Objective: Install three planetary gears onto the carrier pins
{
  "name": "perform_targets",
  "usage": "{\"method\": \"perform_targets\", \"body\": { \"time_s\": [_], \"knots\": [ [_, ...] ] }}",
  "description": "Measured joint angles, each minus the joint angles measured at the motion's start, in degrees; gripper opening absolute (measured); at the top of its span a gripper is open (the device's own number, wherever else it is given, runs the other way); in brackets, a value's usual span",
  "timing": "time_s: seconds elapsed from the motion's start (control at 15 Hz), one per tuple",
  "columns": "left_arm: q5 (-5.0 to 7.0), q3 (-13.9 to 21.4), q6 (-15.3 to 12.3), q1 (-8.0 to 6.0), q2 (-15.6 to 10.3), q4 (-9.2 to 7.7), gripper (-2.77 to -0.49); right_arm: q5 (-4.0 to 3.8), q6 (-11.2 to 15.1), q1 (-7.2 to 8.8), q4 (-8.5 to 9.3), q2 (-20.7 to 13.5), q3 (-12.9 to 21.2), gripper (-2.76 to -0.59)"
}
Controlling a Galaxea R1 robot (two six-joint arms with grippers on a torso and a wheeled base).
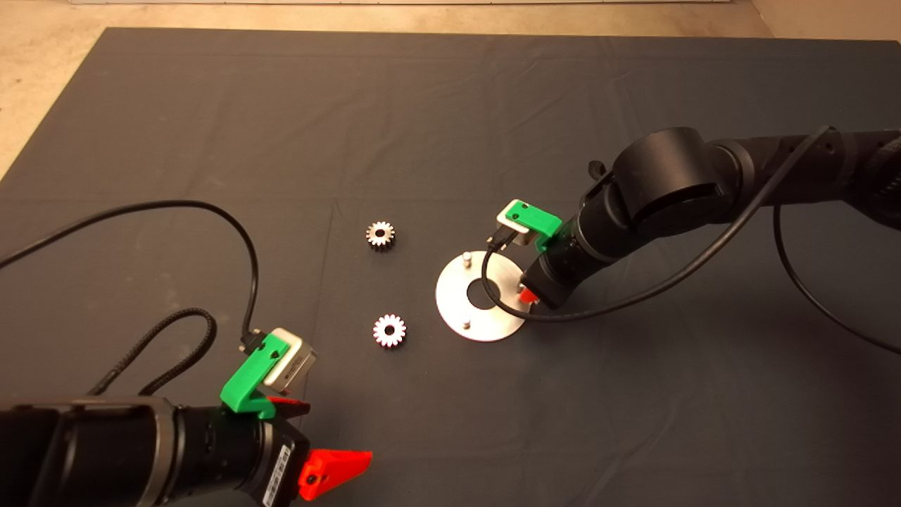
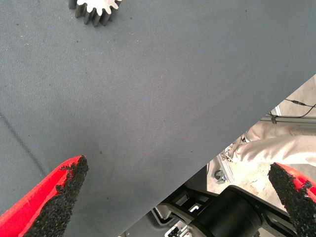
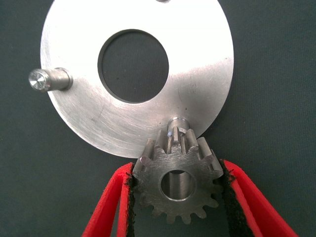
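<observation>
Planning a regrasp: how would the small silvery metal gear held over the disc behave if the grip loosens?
The small silvery metal gear looks solid, so probably stiff and heavy for its size. The right tool pinches only its tooth tips, so it could slip or tilt.

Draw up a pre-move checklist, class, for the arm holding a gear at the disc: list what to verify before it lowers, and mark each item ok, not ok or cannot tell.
1. Grip: right gripper is shut on the held gear, a pad on each flank: ok.
2. Bore free: the gear's centre hole shows nothing inside: ok.
3. Bore over the target pin: the pin shows beyond the gear's teeth, not through the bore: not ok.
4. Gear level: cannot tell.
5. Other pins bare: near pin and far pin on the disc carry nothing: ok.
6. Left gripper open, away from the disc; two spare gears lie on the mat: ok.
</observation>
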Motion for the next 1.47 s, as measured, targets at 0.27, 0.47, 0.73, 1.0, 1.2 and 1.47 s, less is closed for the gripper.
{"method": "perform_targets", "body": {
  "time_s": [0.27, 0.47, 0.73, 1.0, 1.2, 1.47],
  "knots": [
    [0.0, 0.0, -0.2, 0.0, 0.0, 0.0, -0.62, 0.09, -0.6, -0.91, 0.0, 0.0, -0.7, -2.41],
    [0.0, 0.0, -0.2, 0.0, 0.0, 0.01, -0.62, 0.2, -0.6, -0.87, 0.02, 0.1, -1.1, -2.41],
    [-0.01, 0.0, -0.2, 0.0, 0.0, 0.02, -0.62, 0.8, -0.6, -0.85, 0.02, 0.7, -1.7, -2.41],
    [0.0, 0.0, -0.2, -0.54, 0.0, 0.02, -0.62, 2.13, -0.6, -0.83, 0.02, 1.1, -2.5, -2.41],
    [0.0, 0.0, -0.2, -0.94, 0.0, 0.02, -0.62, 2.22, -0.7, -0.83, 0.02, 1.1, -2.5, -2.41],
    [0.0, 0.0, -0.3, -0.92, 0.0, 0.02, -0.62, 2.24, -0.8, -0.83, 0.02, 1.1, -2.6, -2.41]
  ]
}}
